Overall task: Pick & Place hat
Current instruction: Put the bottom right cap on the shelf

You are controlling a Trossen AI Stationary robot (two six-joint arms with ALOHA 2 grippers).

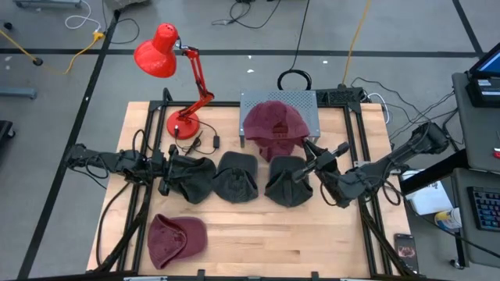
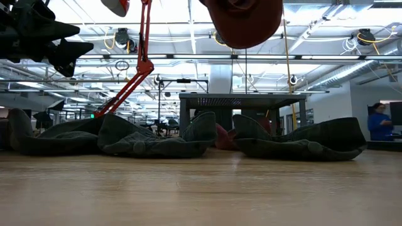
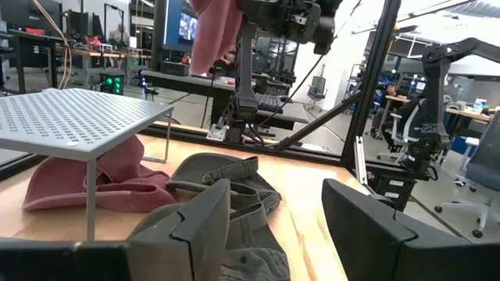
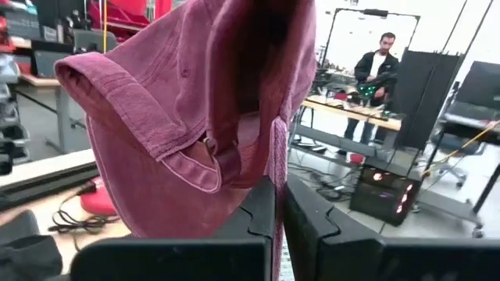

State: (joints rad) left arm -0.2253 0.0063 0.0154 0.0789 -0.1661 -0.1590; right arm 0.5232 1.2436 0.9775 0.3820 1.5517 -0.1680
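My right gripper (image 1: pixel 309 150) is shut on a maroon hat (image 1: pixel 273 126) and holds it high over the grey perforated stand (image 1: pixel 301 101); the low view shows this hat (image 2: pixel 242 22) far above the table. Three dark green hats (image 1: pixel 237 176) lie in a row on the table, and another maroon hat (image 1: pixel 176 237) lies near the front left. More maroon cloth (image 3: pixel 101 183) lies under the stand. My left gripper (image 1: pixel 166 176) is open and raised beside the leftmost green hat (image 1: pixel 194 179), touching nothing. My right gripper (image 4: pixel 279 207) pinches the maroon hat between its two fingers at the rear edge (image 4: pixel 277 148), next to the adjusting strap (image 4: pixel 209 150). The hat is lifted clear of the stand and the table, and its crown (image 4: pixel 180 86) bulges out beyond the fingertips.
A red desk lamp (image 1: pixel 166 56) stands at the table's far left, its base (image 1: pixel 183 123) and cables next to the stand. A black frame (image 1: pixel 361 195) runs along the table's sides. The wooden front strip (image 1: pixel 281 242) has a maroon hat at its left. A person (image 4: pixel 379 62) stands in the room beyond.
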